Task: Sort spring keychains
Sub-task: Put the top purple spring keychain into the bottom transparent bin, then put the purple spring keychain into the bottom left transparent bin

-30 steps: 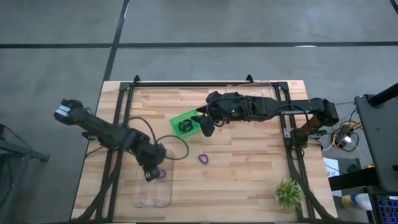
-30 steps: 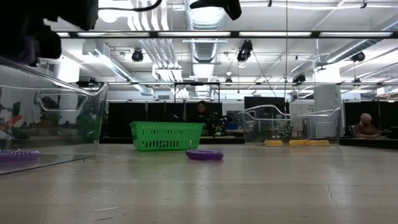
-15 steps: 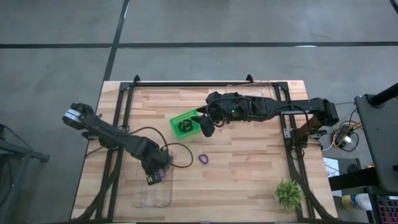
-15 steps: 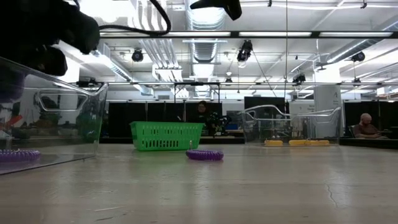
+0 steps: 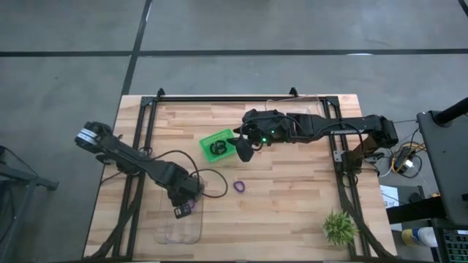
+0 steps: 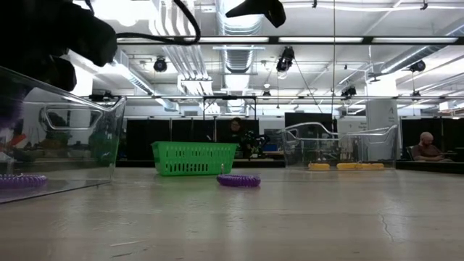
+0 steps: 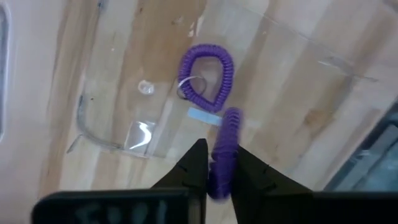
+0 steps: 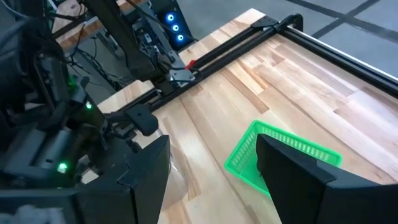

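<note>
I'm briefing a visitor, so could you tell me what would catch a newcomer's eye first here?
Probably the left gripper over the clear bin, its jaws shut on a purple keychain above another purple loop already inside. Next, the bright green basket mid-table under the open right gripper, and a lone purple ring on the wood.

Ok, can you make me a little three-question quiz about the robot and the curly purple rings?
1. True or false: the left gripper pinches a purple keychain above the clear bin.
2. Which bin does the right gripper hover beside?
A. the green bin
B. the clear bin
C. neither
3. Fill in: one purple keychain on the table lies between the clear bin and the ____.

Key: 1 true; 2 A; 3 plant.
</note>
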